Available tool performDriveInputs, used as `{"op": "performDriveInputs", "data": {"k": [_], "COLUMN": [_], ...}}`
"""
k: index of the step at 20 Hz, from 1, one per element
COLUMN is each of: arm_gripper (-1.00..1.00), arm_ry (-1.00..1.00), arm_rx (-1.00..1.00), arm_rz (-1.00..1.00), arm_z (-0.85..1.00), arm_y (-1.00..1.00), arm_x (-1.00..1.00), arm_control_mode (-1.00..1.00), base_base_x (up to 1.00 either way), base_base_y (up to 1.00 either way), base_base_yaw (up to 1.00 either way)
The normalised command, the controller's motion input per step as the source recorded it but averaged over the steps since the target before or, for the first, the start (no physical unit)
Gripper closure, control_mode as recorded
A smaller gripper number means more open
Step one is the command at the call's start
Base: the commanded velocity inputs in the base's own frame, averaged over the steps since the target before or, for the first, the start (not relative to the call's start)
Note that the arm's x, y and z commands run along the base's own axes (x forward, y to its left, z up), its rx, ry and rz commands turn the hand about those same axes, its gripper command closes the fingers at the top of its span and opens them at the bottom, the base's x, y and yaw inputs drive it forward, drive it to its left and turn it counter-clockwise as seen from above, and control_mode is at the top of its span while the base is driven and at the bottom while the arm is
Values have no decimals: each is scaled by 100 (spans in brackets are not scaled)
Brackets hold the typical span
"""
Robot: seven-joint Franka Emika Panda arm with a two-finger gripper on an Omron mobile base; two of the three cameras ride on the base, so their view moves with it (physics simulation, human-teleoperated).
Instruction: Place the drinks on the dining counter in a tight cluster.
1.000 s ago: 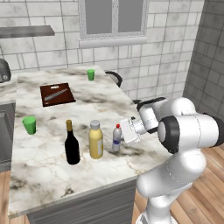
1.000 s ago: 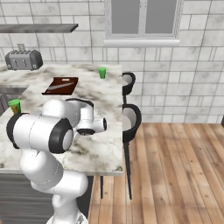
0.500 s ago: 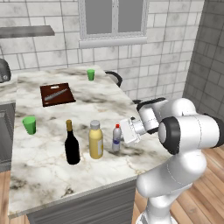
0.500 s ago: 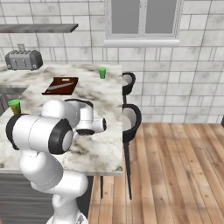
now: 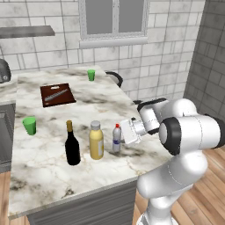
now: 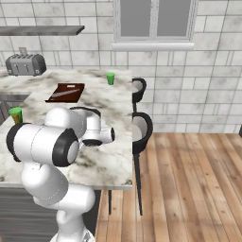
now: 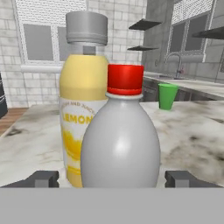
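All three drinks stand upright on the dining counter (image 5: pixel 52 162), long axes vertical, in a close row. Taking the yellow lemon bottle (image 5: pixel 96 140) with its pale cap as landmark, the dark wine bottle (image 5: pixel 72 144) stands just to its left and the small red-capped bottle (image 5: pixel 116 138) just to its right. The gripper (image 5: pixel 124 135) straddles the small bottle, fingers (image 7: pixel 43 178) spread clear of its sides, released

I'm seeing flat, even rendered lighting, bright all over, with no clear source. No visible shadows are sitting under the bottles on the marble counter (image 5: pixel 48 154). Nothing is blurring; edges are looking slightly jagged, with no glare.
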Motion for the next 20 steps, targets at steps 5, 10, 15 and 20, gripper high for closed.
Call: {"op": "performDriveInputs", "data": {"k": [5, 10, 15, 20], "arm_gripper": [-100, -100, -100, -100], "arm_ry": [0, 0, 7, 27], "arm_rx": [0, 0, 0, -16], "arm_rz": [0, -1, -7, -23], "arm_z": [0, 9, 28, 51], "arm_y": [-8, -54, -66, -72], "arm_x": [0, 0, 0, 0], "arm_control_mode": [-100, -100, -100, -100], "base_base_x": [0, 0, 0, 0], "base_base_y": [0, 0, 0, 0], "base_base_yaw": [0, 0, 0, 0]}}
